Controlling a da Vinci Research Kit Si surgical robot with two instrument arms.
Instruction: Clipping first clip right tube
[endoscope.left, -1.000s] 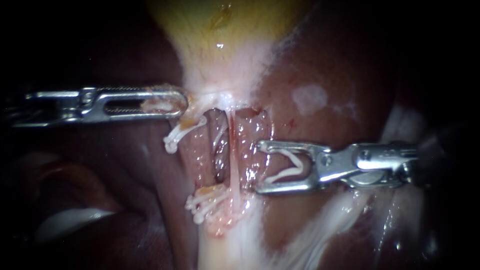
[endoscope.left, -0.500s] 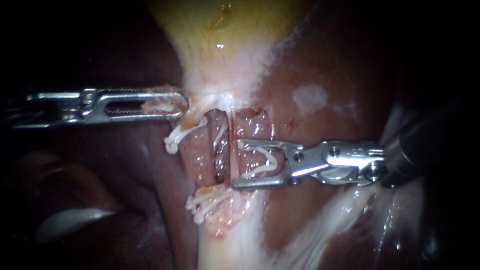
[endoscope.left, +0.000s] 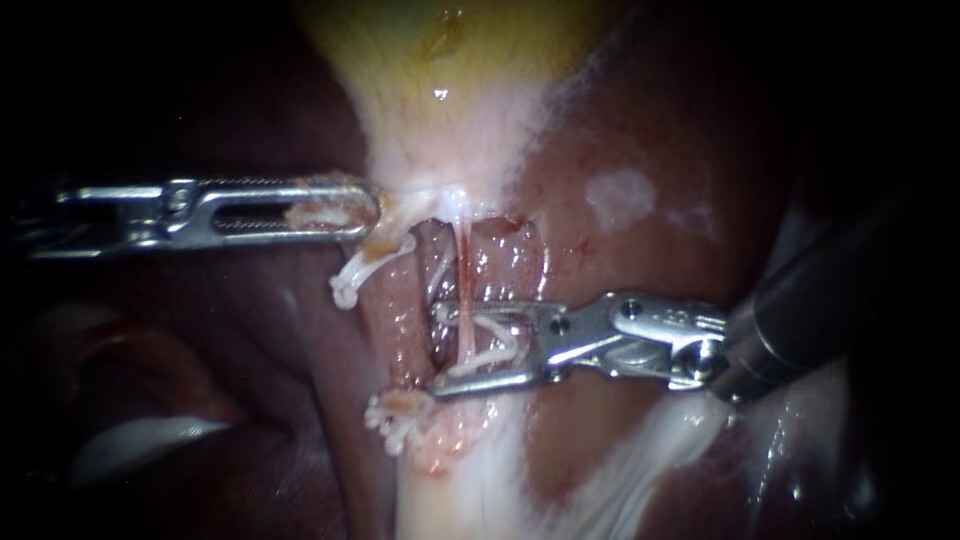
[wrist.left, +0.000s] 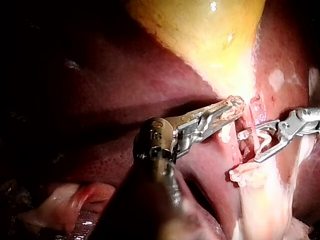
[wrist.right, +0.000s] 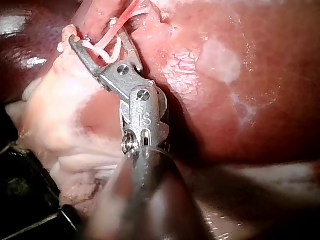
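Endoscope view puts the right tube (endoscope.left: 464, 265) just left of centre frame, a thin, wet, pink-white strand running down from the gallbladder (endoscope.left: 450, 70). I judge it soft, slippery and easily torn, so I would take it mid-span, square across, without pulling. My right instrument (endoscope.left: 436, 350) has its pincer spread astride the strand, carrying an unclosed white clip (endoscope.left: 490, 346). My left instrument (endoscope.left: 350, 210), at left, has its pincer clenched on gallbladder tissue.
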